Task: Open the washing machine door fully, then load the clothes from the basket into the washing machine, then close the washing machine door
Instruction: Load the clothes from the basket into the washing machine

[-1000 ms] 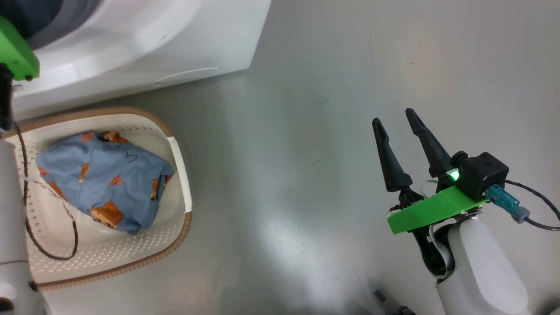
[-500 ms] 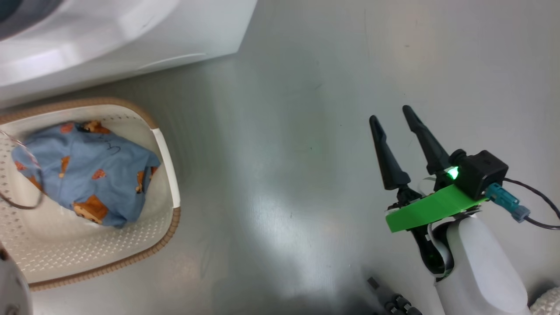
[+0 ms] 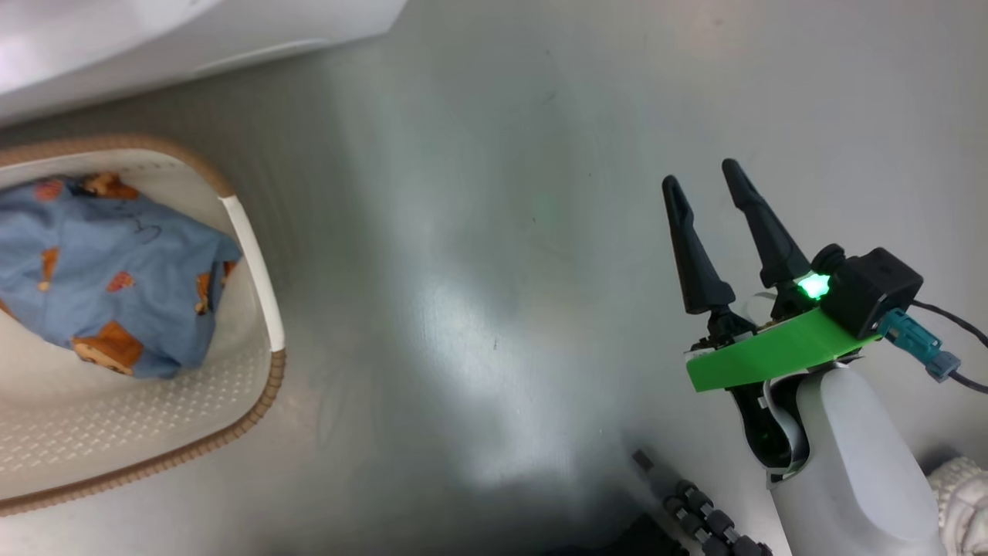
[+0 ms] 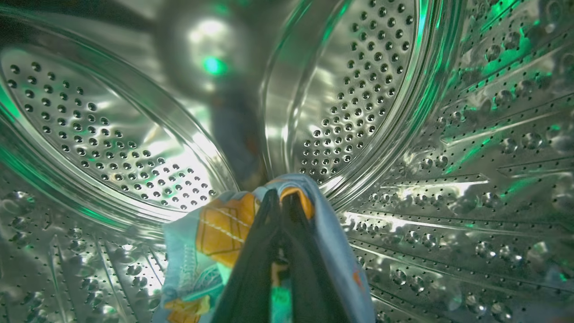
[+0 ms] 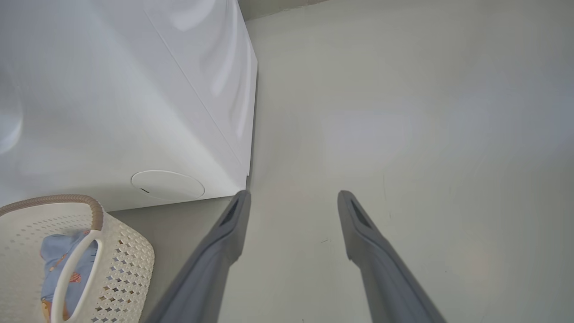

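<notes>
Steel perforated drum [image 4: 381, 67] of the big white front-loading washing machine [image 3: 193, 31] surrounds the left gripper [image 4: 279, 197] in the left wrist view. We find its two long dark fingers pressed together on a soft light-blue fabric piece [image 4: 210, 233] printed with orange-brown figures. The cloth wraps around both fingertips and hangs below them. We cannot tell whether it touches the drum wall.

In the head view, the small cream rectangular plastic basket [image 3: 116, 417], with perforated sides and a brown woven-look rim, stands on the floor at the far left. Inside it we note a crumpled heap of clothes [image 3: 116, 262] in the same blue print, lying toward the side nearer the machine. The machine's white body shows just beyond the basket. The right wrist view shows its round flap [image 5: 168, 185] low on the front, just above the basket rim.

Glossy grey floor [image 3: 478, 270] lies between the basket and the right arm. At the right, the right gripper [image 3: 699, 173] hovers over the floor, well apart from the basket, its fingers spread wide with nothing between them.
</notes>
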Controlling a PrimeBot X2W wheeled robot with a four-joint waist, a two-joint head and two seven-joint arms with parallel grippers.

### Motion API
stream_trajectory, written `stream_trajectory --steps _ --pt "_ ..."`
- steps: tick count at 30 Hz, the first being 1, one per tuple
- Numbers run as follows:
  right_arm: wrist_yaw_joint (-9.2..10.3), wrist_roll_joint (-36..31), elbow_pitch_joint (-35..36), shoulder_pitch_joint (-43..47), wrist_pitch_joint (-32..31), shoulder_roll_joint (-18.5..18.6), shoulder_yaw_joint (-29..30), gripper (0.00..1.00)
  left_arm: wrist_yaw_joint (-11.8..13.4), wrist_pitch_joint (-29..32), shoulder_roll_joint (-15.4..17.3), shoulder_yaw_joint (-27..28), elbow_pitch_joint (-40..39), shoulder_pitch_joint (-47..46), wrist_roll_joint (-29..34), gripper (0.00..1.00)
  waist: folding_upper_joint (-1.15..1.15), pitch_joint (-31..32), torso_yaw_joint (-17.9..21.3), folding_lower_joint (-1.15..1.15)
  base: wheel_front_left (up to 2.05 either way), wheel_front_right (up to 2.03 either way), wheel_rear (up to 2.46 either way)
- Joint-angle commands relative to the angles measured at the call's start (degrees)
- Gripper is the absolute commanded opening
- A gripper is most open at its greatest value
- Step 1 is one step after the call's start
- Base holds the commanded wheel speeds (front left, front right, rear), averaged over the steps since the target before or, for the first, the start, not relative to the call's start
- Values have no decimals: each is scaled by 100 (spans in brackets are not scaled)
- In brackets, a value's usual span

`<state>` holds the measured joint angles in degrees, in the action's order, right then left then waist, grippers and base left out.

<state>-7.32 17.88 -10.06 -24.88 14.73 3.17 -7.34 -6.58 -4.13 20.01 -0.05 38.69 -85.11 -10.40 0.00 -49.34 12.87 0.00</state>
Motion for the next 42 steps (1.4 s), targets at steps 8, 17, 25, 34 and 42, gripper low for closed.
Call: stream_trajectory --steps 8,17,25,34,42 --pt "-17 127 193 161 27 -29 -134 100 -64 -34 554 -238 220 -498 21 0 0 -360 143 0 0 0 0" --pt "-17 135 160 115 27 -29 -85 100 -79 -382 565 -355 731 -618 -182 100 0 -373 67 0 0 0 0" --pt "-17 38 80 118 27 -29 2 100 -40 -668 400 -327 995 -137 -359 100 0 -29 -117 0 0 0 0" --pt "-17 -137 -29 242 27 -29 170 100 56 -951 136 -242 841 739 -583 100 0 481 -400 0 0 0 0" --pt "-17 -290 -163 320 27 -29 188 100 186 -1050 -97 -149 418 1548 -727 100 0 876 -594 0 0 0 0"
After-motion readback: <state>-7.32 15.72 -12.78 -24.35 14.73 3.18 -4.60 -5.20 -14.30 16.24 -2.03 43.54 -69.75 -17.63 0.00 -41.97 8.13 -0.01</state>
